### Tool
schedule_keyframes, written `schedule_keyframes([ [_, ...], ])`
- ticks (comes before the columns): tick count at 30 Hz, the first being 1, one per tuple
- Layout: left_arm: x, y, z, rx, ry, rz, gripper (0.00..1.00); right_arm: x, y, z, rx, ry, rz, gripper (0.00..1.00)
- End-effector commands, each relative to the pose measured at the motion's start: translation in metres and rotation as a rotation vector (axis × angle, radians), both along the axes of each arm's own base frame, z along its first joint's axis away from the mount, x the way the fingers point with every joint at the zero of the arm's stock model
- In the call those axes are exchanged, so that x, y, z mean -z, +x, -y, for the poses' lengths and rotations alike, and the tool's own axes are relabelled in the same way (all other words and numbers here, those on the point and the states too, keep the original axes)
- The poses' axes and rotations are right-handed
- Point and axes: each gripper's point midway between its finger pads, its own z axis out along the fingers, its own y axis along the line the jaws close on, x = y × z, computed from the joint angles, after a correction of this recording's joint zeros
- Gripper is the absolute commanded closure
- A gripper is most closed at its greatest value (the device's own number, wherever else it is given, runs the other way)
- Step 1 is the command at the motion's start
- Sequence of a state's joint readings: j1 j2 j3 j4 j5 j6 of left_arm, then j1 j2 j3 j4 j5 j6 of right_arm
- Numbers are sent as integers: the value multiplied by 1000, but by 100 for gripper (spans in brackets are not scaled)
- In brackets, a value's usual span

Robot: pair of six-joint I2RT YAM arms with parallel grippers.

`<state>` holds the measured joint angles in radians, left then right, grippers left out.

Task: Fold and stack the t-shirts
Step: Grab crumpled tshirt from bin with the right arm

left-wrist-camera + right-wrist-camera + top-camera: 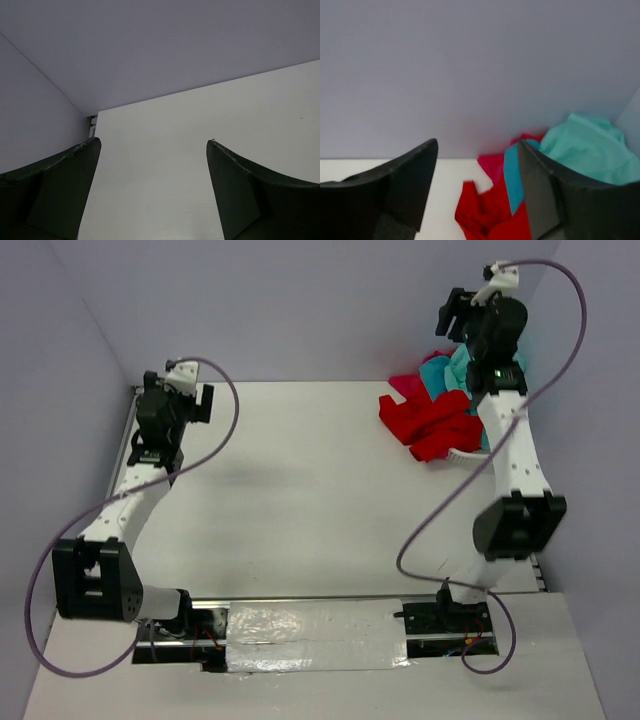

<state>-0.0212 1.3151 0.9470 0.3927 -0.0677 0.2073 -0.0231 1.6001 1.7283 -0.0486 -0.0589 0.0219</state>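
t-shirts point(440, 405): one loose crumpled heap at the far right corner of the bench point(300, 490). None folded, none stacked. The red shirt point(435, 425) is on the near side and most spread out. The teal shirt point(447, 372) is behind it by the back wall point(300, 310). A bit of pink-magenta shirt point(405, 386) shows at the heap's left edge. Layers overlap, so I can't count them.

Hidden: in the top view the right arm point(510, 455) crosses the heap's right side and covers it. A white strip point(465, 453) sticks out from under the red cloth next to the arm; can't tell what it is.

The right wrist view is closer on the heap: teal bunched up high on the right, red low in the middle, pink-magenta between. A darker teal band sits beside the right one of the dark fingers point(555, 200), which cuts off more of the cloth.

right jaws: raised above the heap near the back wall, spread wide, nothing in them, not touching cloth.

left jaws: far left side of the bench, well apart from the heap, spread wide, nothing in them. The left wrist view shows only bare bench, walls and its own fingers.
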Motion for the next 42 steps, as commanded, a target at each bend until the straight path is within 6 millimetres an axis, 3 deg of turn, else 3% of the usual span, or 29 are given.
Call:
schedule_keyframes([
  [1, 42, 4, -11, -37, 56, -276, 1, 147, 49, 47, 227, 68, -482, 26],
  [2, 39, 5, -5, -2, 53, -285, 0, 154, 60, 55, 257, 71, -498, 23],
  [3, 39, 5, -4, 9, 61, -288, 1, 129, 75, 66, 289, 75, -437, 17],
  [4, 39, 5, -1, 24, 63, -289, 1, 178, 91, 79, 341, 63, -540, 16],
  [5, 40, 5, -1, 26, 58, -295, 1, 179, 98, 96, 386, 67, -536, 16],
  [6, 45, 6, -1, 22, 55, -307, 1, 162, 106, 107, 412, 74, -485, 16],
  [7, 47, 7, -1, 19, 52, -316, 1, 194, 116, 115, 436, 73, -532, 15],
  [9, 66, 7, -2, 13, 49, -394, 1, 205, 121, 130, 458, 106, -518, 16],
  [10, 71, 7, -3, 4, 48, -415, 1, 219, 126, 133, 457, 117, -509, 17],
  [12, 81, 10, -3, 3, 44, -464, 1, 227, 131, 138, 458, 129, -490, 18],
  [13, 83, 12, 0, 24, 46, -476, 1, 245, 140, 137, 441, 126, -506, 18],
  [14, 79, 16, 1, 38, 60, -474, 1, 248, 147, 134, 413, 123, -506, 18],
  [15, 85, 20, 2, 44, 62, -494, 1, 231, 158, 124, 345, 127, -463, 15],
  [16, 87, 21, 1, 45, 69, -506, 1, 257, 164, 122, 334, 132, -499, 14],
  [21, 91, 45, -7, 1, 86, -545, 2, 290, 165, 138, 428, 134, -503, 19],
  [25, 102, 54, -10, -7, 102, -640, 2, 302, 182, 125, 328, 123, -502, 18],
  [28, 95, 67, -10, -15, 96, -614, 3, 311, 184, 121, 305, 148, -498, 25],
  [29, 89, 68, -7, -1, 92, -588, 3, 314, 184, 121, 310, 151, -502, 37],
  [31, 86, 67, -4, 20, 92, -563, 3, 310, 184, 127, 343, 152, -496, 50],
  [33, 79, 68, 0, 38, 86, -547, 3, 296, 181, 130, 368, 149, -465, 79],
  [34, 75, 68, 1, 38, 80, -542, 3, 289, 179, 132, 384, 158, -450, 87],
  [35, 78, 66, 1, 39, 77, -562, 3, 290, 175, 133, 394, 177, -454, 89],
  [36, 76, 65, 2, 39, 68, -563, 3, 269, 174, 131, 385, 187, -420, 87],
  [42, 65, 57, 5, 54, 66, -540, 3, 197, 160, 129, 376, 159, -318, 100],
])
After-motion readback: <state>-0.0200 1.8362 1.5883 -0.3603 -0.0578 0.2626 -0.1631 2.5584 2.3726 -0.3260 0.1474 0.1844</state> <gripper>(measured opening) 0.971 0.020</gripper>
